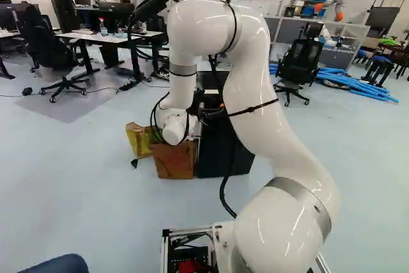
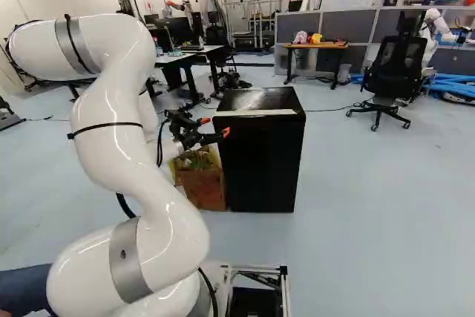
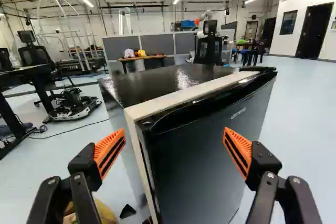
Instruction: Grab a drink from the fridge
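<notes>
Black, glossy-topped fridge (image 2: 261, 157) stands on pale floor (image 2: 371, 220), office chair (image 2: 399, 68) beyond — gripper (image 2: 216, 126) near, spread wide, empty.

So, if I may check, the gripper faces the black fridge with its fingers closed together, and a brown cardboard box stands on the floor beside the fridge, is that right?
Not quite: the gripper's fingers stand wide apart, as the wrist view shows. It does face the black fridge, and the brown cardboard box stands beside it.

A robotics lab: near the grey partition (image 2: 297, 29) are another robot (image 2: 433, 17), a desk (image 2: 320, 45) and, before it, a swivel chair (image 2: 401, 63).
</notes>
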{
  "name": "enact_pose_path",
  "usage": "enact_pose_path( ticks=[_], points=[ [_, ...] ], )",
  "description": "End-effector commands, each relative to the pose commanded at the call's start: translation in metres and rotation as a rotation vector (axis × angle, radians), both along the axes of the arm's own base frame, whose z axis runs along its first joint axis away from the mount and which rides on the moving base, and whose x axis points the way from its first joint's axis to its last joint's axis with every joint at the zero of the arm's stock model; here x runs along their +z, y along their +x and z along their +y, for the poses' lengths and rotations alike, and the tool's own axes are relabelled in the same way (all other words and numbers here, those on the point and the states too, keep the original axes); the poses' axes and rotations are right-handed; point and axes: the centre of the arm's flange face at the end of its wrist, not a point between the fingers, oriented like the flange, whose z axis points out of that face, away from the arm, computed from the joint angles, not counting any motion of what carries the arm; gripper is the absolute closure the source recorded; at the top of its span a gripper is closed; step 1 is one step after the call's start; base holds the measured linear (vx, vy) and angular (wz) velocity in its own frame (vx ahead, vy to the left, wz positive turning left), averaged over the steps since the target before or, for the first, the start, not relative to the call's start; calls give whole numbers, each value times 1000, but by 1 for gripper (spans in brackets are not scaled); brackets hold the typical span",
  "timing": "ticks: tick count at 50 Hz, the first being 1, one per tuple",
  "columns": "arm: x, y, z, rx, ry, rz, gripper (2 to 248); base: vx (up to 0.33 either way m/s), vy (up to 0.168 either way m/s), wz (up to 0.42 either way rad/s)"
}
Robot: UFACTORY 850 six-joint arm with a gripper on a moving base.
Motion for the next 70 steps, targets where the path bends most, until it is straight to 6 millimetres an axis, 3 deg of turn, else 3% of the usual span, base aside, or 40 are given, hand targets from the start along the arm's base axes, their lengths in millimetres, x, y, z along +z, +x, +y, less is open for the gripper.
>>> enact_pose_path(
  ticks=[24,70],
  points=[
    [-2,9,6,-27,11,-13,3,0,0,0],
    [-2,5,1,-95,16,-11,3,0,0,0]
  ],
)
